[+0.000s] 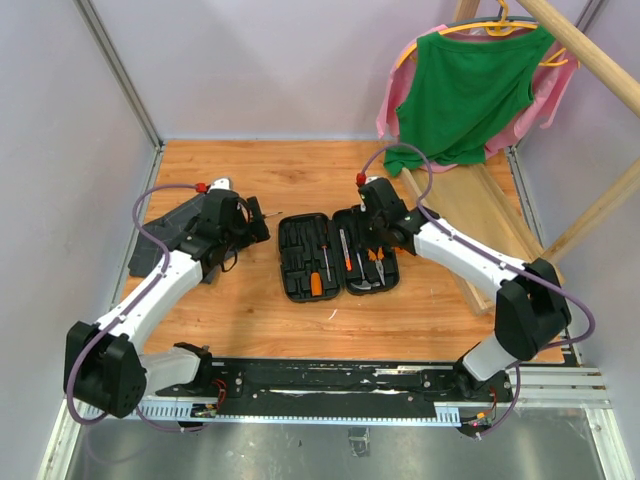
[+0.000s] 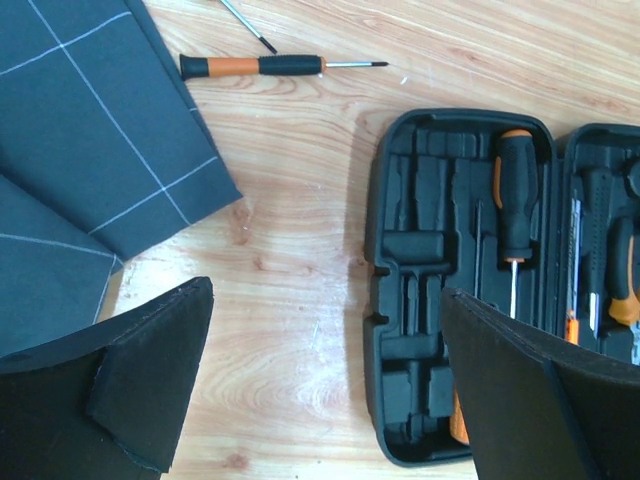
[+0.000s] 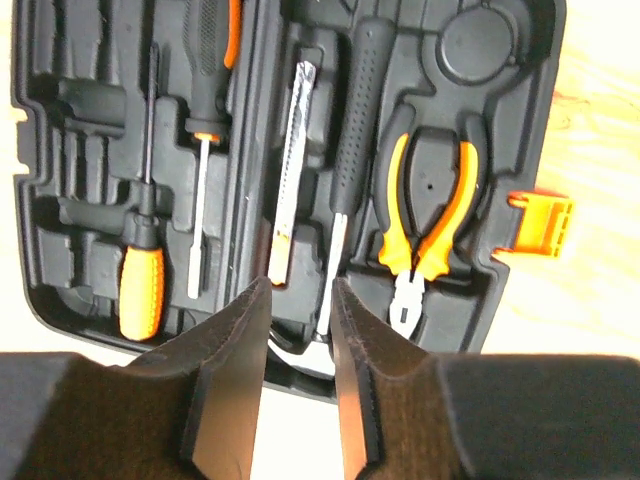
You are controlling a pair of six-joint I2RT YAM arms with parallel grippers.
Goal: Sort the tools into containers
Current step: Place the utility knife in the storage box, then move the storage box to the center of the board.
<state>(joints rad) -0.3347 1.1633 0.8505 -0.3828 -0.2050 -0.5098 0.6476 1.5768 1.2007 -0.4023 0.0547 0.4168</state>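
while the left hand (image 2: 325, 290) gapes empty, the right hand (image 3: 300, 290) hangs barely parted.

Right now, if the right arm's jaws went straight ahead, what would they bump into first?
Likely the black tool case, around the shaft end of the black-handled tool; depth unclear.

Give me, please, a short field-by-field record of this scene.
case: black tool case, open on the table
in case: hammer, pliers, orange-handled screwdriver, black-handled screwdriver
outside case: loose screwdriver near the dark cloth
left gripper: open, empty
right gripper: slightly open, empty, over the case
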